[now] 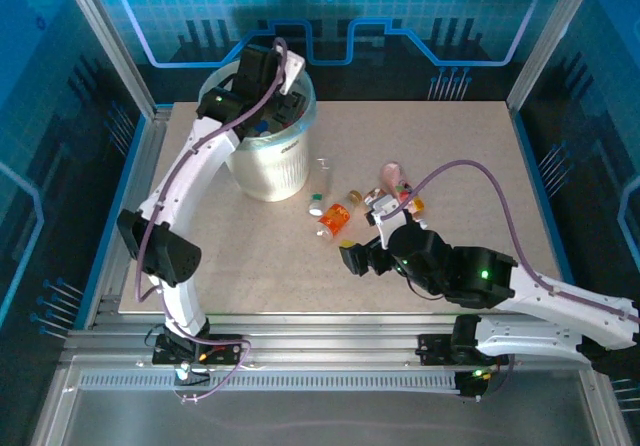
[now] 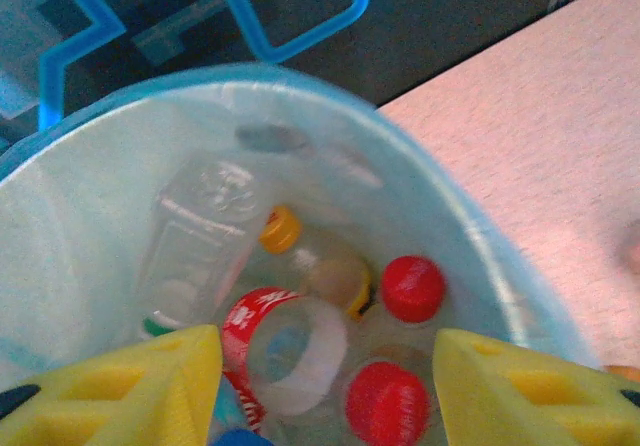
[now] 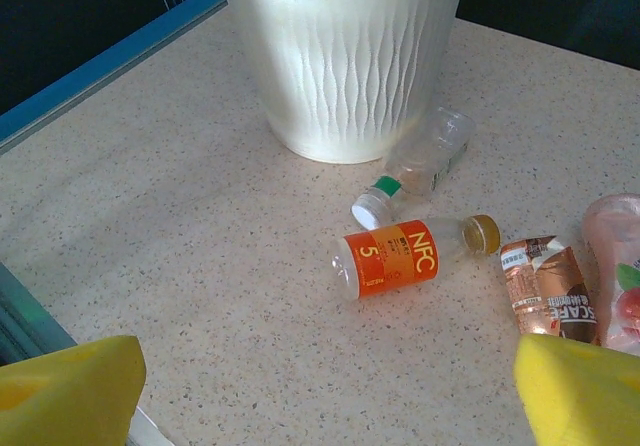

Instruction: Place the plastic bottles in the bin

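While the left gripper (image 2: 325,396) hangs over the mouth of the bin (image 2: 455,201), its yellow fingers (image 2: 120,386) stand apart with nothing between them. Plastic bottles lie in the bin below: a clear bottle (image 2: 205,226) against the wall, a yellow-capped bottle (image 2: 281,230), a red-labelled bottle (image 2: 285,351) and a red-capped bottle (image 2: 412,288). The bin stands near the far-left corner of the bench (image 1: 450,136). Other bottles lie around the middle of the bench. A green-banded bottle (image 3: 415,166) is just beside the bin's foot, then come an orange-labelled bottle (image 3: 400,256), a brown-labelled bottle (image 3: 548,291) and a pink bottle (image 3: 620,266) toward the right edge. The right gripper (image 3: 325,386) hovers over the bench on the near side of them, fingers spread wide and holding nothing.
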You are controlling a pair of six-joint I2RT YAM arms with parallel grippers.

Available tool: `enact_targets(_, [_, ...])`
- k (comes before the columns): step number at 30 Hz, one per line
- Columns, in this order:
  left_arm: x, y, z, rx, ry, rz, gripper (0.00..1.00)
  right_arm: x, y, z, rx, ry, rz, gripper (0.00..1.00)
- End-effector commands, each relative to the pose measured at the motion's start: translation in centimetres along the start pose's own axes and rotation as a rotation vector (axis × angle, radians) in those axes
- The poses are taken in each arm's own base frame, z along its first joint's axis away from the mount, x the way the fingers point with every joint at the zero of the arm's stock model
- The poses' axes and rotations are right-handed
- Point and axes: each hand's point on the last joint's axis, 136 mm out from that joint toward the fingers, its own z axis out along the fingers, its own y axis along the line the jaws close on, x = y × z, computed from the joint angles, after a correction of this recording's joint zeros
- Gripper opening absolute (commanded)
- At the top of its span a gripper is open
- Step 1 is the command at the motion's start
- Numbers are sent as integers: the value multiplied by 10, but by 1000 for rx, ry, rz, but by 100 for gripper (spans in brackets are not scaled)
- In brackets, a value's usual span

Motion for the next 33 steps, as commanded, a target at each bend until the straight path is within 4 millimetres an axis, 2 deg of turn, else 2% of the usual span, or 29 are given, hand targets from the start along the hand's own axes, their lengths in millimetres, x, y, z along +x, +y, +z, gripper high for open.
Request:
enact_targets(1, [-13, -5, -30, 90, -39, -114, 53, -7, -2, -7, 9, -35, -1, 96])
enact_targets(5, [1, 15, -27, 55, 29, -216, 43, -10, -6, -7, 30, -40, -5, 95])
enact_targets(7, [1, 17, -36, 73, 28, -264, 41, -8, -13, -6, 75, -34, 2, 95])
enact_targets(8, [-2, 16, -42, 86, 14, -271, 41, -7, -20, -5, 107, -24, 18, 95])
enact_targets(12, [-27, 0, -92, 172, -130, -283, 43, 15, -68, 4, 283, 143, 190, 95])
enact_targets(14, [-32, -17, -116, 202, -221, -221, 45, 26, -85, 11, 320, 213, 239, 95])
enact_targets(16, [-29, -46, -137, 257, -306, -128, 48, 33, -97, 18, 328, 263, 249, 95])
enact_targets(20, [1, -109, -162, 461, -355, -9, 52, 45, -126, 40, 314, 348, 225, 89])
enact_targets(24, [49, -157, -158, 634, -319, 58, 56, 52, -165, 62, 335, 380, 251, 84])
enact_targets(27, [82, -185, -149, 678, -277, 153, 58, 57, -198, 80, 355, 411, 307, 84])
enact_targets(30, [97, -206, -145, 699, -260, 217, 63, 65, -226, 99, 388, 466, 334, 96])
enact_targets(33, [101, -215, -141, 737, -233, 169, 64, 75, -240, 124, 381, 530, 299, 100])
